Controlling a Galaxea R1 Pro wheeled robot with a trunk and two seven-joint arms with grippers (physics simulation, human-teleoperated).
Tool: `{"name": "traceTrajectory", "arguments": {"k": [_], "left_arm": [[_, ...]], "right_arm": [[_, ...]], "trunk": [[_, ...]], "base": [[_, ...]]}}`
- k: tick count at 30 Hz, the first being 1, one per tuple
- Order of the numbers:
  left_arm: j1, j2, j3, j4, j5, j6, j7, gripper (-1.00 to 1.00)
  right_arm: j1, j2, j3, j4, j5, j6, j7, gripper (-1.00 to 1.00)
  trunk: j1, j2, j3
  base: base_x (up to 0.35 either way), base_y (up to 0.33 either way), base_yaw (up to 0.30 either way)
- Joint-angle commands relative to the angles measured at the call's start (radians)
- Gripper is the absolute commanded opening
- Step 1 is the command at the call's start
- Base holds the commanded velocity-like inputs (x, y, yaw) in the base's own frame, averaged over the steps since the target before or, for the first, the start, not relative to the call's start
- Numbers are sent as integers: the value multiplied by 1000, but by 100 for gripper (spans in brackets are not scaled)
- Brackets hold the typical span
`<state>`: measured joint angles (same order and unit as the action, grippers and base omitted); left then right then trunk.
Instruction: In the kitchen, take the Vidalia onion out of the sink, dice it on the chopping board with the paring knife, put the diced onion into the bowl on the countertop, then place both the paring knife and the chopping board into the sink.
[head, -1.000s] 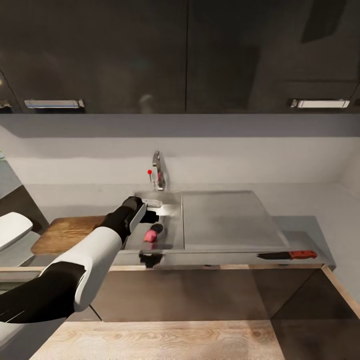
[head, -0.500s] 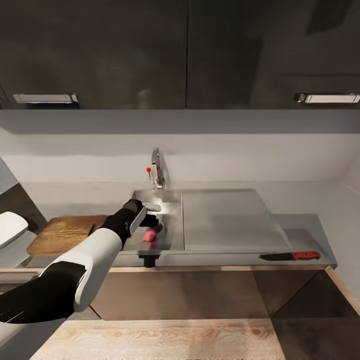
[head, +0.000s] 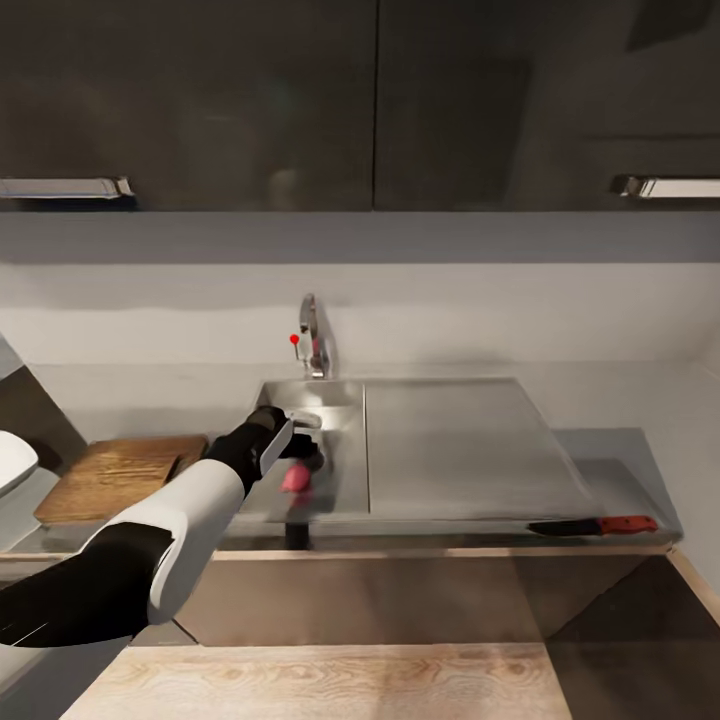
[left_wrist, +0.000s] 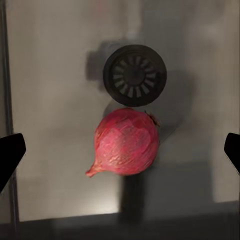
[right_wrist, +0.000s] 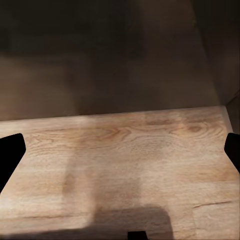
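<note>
Steel sink (head: 345, 470) receives the outstretched left arm; its end effector (left_wrist: 120, 150) hangs wide open, empty, above the Vidalia onion (left_wrist: 127, 142).

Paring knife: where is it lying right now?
In the head view the paring knife lies flat at the countertop's front edge, right of the sink's drainboard, far from the left gripper.
</note>
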<state>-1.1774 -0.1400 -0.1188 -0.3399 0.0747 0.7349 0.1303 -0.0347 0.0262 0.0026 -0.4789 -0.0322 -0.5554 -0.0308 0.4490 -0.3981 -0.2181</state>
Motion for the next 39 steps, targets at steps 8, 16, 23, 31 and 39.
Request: {"name": "traceTrajectory", "arguments": {"k": [8, 16, 23, 31, 39], "left_arm": [[-1, 0, -7, 4, 8, -1, 6, 100], [-1, 0, -7, 8, 8, -2, 6, 100], [1, 0, -7, 9, 8, -2, 6, 100], [1, 0, -7, 9, 8, -2, 6, 100], [1, -3, -7, 9, 8, -2, 6, 100]], "right_arm": [[-1, 0, 0, 0, -3, -3, -1, 100], [-1, 1, 0, 0, -3, -3, -1, 100], [-1, 0, 0, 0, -3, -3, -1, 100], [-1, 1, 0, 0, -3, -3, -2, 100], [-1, 1, 0, 0, -3, -3, -1, 100]], "trunk": [[1, -2, -15], [1, -2, -28], [1, -2, -39], [1, -2, -52], [1, -2, -64]], "base": [[120, 0, 0], [4, 0, 0], [0, 0, 0], [0, 0, 0], [0, 0, 0]]}}
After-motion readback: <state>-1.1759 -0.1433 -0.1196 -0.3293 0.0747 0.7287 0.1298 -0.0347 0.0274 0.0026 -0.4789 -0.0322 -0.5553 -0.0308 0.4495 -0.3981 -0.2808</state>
